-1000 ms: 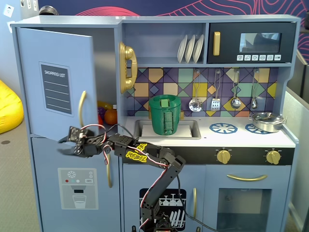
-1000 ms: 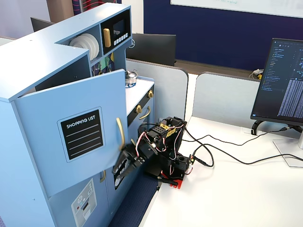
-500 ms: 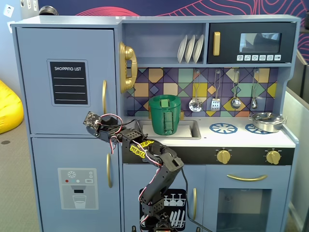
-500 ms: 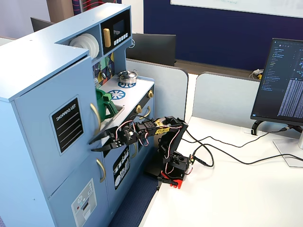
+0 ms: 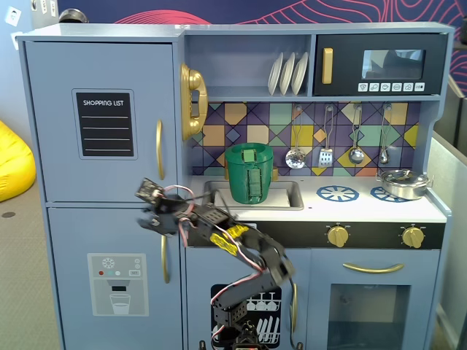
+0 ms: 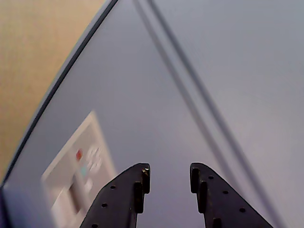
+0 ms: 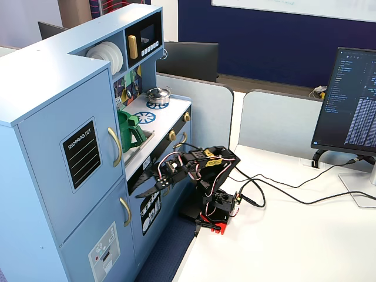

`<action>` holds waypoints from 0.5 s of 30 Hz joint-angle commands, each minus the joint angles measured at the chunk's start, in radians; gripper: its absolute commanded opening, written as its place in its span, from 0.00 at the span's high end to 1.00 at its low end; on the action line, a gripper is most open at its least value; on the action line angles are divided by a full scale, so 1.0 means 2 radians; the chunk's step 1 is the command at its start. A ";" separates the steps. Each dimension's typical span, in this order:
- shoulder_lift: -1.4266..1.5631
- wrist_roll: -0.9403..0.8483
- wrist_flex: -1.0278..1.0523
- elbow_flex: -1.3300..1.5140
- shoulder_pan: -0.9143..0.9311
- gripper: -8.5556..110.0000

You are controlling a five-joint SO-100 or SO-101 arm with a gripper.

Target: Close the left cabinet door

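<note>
The left cabinet door (image 5: 58, 146) is light blue with a black "SHOPPING LIST" panel (image 5: 106, 124) and a gold handle (image 5: 159, 149). It lies flush with the cabinet front in both fixed views (image 7: 53, 135). My gripper (image 5: 148, 207) hovers in front of the cabinet, just below that door's lower right corner and over the lower door. It also shows in a fixed view (image 7: 143, 190). In the wrist view my gripper (image 6: 168, 173) is open and empty, facing the seam (image 6: 190, 95) between the two doors. I cannot tell whether it touches the cabinet.
The lower door with the ice-dispenser graphic (image 5: 117, 284) fills the wrist view's left (image 6: 76, 175). A green pitcher (image 5: 249, 173) stands in the sink, a steel pot (image 5: 400, 182) on the stove. A monitor (image 7: 352, 100) and cables (image 7: 282, 194) are on the white desk.
</note>
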 commanded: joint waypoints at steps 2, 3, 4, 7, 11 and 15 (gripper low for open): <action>0.136 0.049 0.142 0.087 0.160 0.93; 0.152 0.054 0.180 0.106 0.206 0.93; 0.168 0.065 0.211 0.127 0.249 0.93; 0.207 0.121 0.282 0.188 0.347 0.93; 0.272 0.206 0.368 0.264 0.397 0.93; 0.299 0.325 0.409 0.304 0.412 0.93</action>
